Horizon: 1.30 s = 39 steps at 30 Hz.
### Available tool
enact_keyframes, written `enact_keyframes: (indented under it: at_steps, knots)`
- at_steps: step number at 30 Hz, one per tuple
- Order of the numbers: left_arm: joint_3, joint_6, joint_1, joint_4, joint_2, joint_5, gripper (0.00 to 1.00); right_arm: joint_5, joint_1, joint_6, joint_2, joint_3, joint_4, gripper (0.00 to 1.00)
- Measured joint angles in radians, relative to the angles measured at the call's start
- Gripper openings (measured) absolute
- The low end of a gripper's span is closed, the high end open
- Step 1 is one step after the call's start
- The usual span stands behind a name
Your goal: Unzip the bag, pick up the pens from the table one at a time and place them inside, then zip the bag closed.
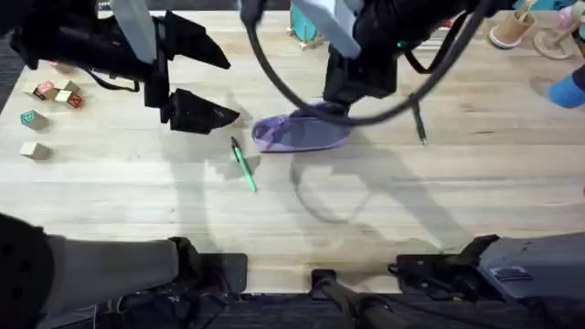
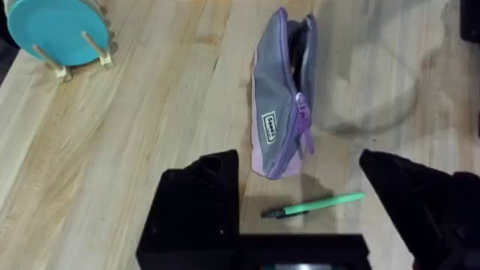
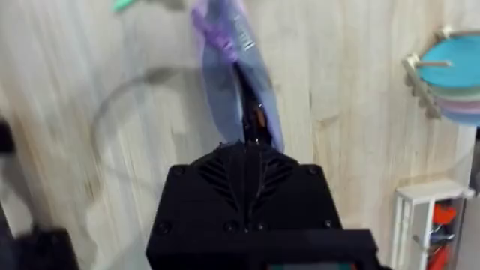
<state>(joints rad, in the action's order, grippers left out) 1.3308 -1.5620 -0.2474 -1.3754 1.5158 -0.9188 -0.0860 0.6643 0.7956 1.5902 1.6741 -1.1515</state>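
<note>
Closest under the overhead camera, your right arm looms large and dark above the bag, its right gripper held well above the end of the bag farthest from the green pen. In the right wrist view the black fingers come together to a narrow point above the bag's open zipper slot, and a dark slim thing with an orange band, seemingly a pen, sits below their tip in the opening. You can't tell whether they pinch it or not, so their state is uncertain.

The bag lies on the table, zipper partly undone, its mouth gaping at the end under the right gripper. The purple zipper pull hangs on the bag's side in the left wrist view.

The green pen lies flat on the wood just beside the bag's closed end, not touching it. Your left gripper hovers above that pen and beyond it from the bag, fingers spread wide with nothing between them.

Another dark pen lies past the bag's opposite end. Small wooden blocks sit well apart, beyond the left gripper.
</note>
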Motion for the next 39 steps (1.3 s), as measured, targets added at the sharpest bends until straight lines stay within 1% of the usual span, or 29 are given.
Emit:
enact_keyframes:
  at_steps: [3,6,11,18,27,39]
  knots:
    - [0.0,-0.003,0.0,0.012,0.001,0.003,0.996,-0.003,0.0,0.099,0.025,0.0,-0.024,0.027]
    - [0.0,-0.003,0.0,0.023,0.001,0.003,0.996,-0.005,0.0,0.167,0.065,0.0,-0.024,0.028]
    - [0.0,-0.003,0.0,0.033,0.001,0.003,0.996,-0.005,0.0,0.226,0.142,0.0,-0.019,0.028]
    - [0.0,-0.003,0.0,0.034,0.001,0.003,0.996,-0.005,0.0,0.25,0.212,0.0,-0.009,0.028]
    - [0.0,-0.003,0.0,0.034,0.001,0.003,0.996,-0.005,0.0,0.253,0.224,0.001,0.046,0.028]
    - [0.0,-0.003,0.0,0.037,0.001,0.004,0.995,-0.007,0.002,0.254,0.295,0.001,0.087,0.029]
